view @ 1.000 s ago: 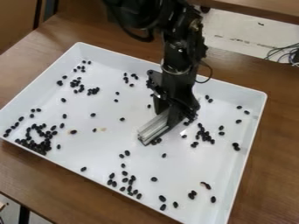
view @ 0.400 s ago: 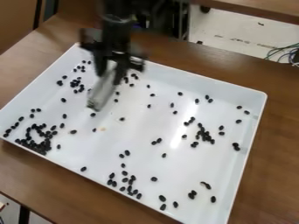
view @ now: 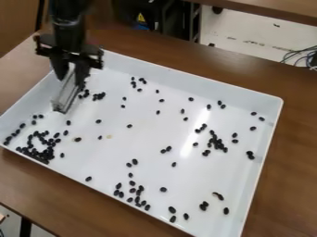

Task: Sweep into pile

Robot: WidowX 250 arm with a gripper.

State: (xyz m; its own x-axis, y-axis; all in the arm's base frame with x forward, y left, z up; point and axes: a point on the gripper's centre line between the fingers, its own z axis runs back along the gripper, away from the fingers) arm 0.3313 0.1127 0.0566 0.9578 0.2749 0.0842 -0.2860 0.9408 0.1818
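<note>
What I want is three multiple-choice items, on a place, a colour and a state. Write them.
1. Over which part of the tray is the gripper?
A) Picture's right
B) Picture's left
C) Centre

2. What colour are most of the beans?
A) Red
B) Green
C) Black

3. How do the beans lie?
A) Scattered, some clustered
B) In one pile
C) In straight rows

1 B: it hangs near the tray's left edge.
2 C: they show dark against the white tray.
3 A: clusters and lone beans spread across the tray.
</note>
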